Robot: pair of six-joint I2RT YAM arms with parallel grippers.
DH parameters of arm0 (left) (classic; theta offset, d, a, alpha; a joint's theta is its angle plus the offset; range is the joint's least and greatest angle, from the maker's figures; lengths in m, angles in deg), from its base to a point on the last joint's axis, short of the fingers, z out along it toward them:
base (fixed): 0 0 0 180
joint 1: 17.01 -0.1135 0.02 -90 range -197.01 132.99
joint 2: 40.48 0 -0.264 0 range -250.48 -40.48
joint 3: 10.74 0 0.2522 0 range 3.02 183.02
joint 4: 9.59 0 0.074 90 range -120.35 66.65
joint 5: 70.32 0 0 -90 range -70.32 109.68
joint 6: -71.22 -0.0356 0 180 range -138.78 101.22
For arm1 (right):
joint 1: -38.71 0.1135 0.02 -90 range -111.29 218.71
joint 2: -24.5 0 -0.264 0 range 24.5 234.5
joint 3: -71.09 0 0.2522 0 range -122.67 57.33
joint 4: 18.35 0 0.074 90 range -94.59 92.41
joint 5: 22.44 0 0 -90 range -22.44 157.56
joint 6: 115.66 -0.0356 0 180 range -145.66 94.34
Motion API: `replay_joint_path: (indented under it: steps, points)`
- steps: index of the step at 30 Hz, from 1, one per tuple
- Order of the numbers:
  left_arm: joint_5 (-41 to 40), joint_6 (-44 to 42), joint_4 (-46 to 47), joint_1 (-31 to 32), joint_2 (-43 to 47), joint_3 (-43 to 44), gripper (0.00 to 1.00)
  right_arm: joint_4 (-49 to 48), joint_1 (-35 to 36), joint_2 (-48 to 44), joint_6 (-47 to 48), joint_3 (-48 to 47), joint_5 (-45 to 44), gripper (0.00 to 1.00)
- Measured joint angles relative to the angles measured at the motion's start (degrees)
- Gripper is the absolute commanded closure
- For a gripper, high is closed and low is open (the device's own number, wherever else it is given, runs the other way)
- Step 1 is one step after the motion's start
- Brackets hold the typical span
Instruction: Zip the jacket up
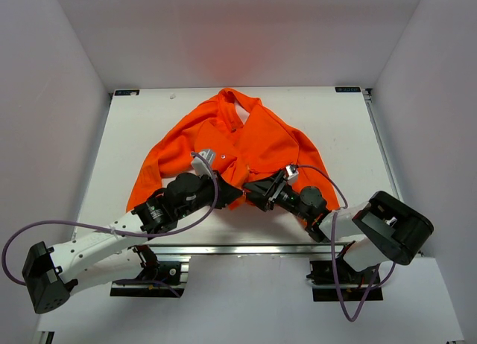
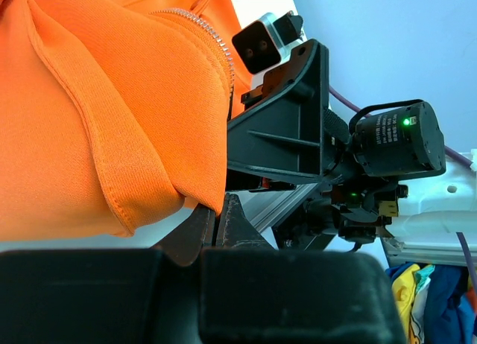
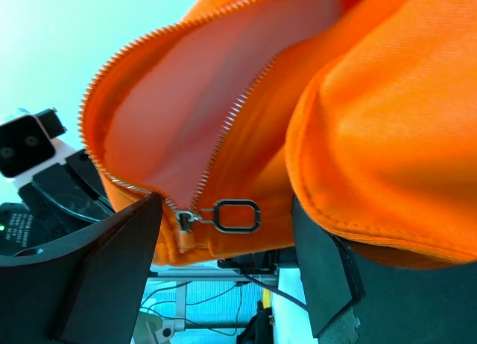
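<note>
The bright orange fabric jacket (image 1: 253, 147) lies spread across the middle of the white surface (image 1: 141, 128), collar toward the far edge, sleeves angled out to both sides and hem toward the arm bases. Its front is unzipped. The right wrist view shows the pale pink lining (image 3: 186, 113) between two separated rows of silver zipper teeth (image 3: 238, 106). These rows meet at the metal slider (image 3: 186, 219) near the hem, with its dark ring-shaped pull tab (image 3: 237, 215) lying flat just beside it.

The right arm's fingers (image 3: 112, 269) are spread wide, and the slider, pull tab and a fold of the hem sit in the gap between them. Orange fabric drapes over the top of the finger on the right of that view.

The left arm's fingers (image 2: 197, 236) are pressed nearly together, pinching a corner of the jacket's hem (image 2: 197, 202). The other row of teeth (image 2: 201, 27) curves along the front edge above.

Seen from above, the black left arm (image 1: 171, 199) and black right arm (image 1: 305, 202) reach in from either side, and their tips lie close together at the centre of the hem.
</note>
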Motion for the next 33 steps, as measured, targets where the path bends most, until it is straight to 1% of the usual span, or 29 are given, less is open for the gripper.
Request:
replay_joint_path:
  steps: [6,7,11,15,17,21,24,33]
  points:
    - [-0.48,0.57,0.0,0.0,0.0,0.0,1.0,0.02,0.0,-0.02,-0.09,-0.96,-0.5,0.28]
    - [-0.52,0.63,-0.02,0.0,0.02,0.0,1.0,0.02,0.0,-0.02,-0.09,-0.96,-0.59,0.31]
    - [-0.68,1.22,0.04,0.0,0.07,0.0,1.0,0.04,-0.02,-0.17,-0.31,-0.96,-1.55,0.33]
    - [-0.72,1.84,0.39,0.0,0.07,-0.2,1.0,0.09,-0.02,-0.68,-0.76,-0.96,-2.14,0.4]
    - [-0.74,2.1,0.39,0.0,0.07,-0.31,1.0,0.09,-0.02,-0.87,-1.11,-0.96,-2.49,0.42]
    - [-0.76,2.69,0.37,0.0,0.07,-0.59,1.0,0.11,-0.02,-1.46,-1.53,-0.96,-3.06,0.43]
    - [-0.79,3.17,0.35,0.02,0.09,-0.85,1.0,0.13,-0.02,-1.88,-1.64,-0.96,-3.21,0.46]
    - [-1.97,3.98,-0.52,0.02,0.57,-0.9,1.0,0.0,-0.02,-3.21,-1.81,0.57,-3.06,0.46]
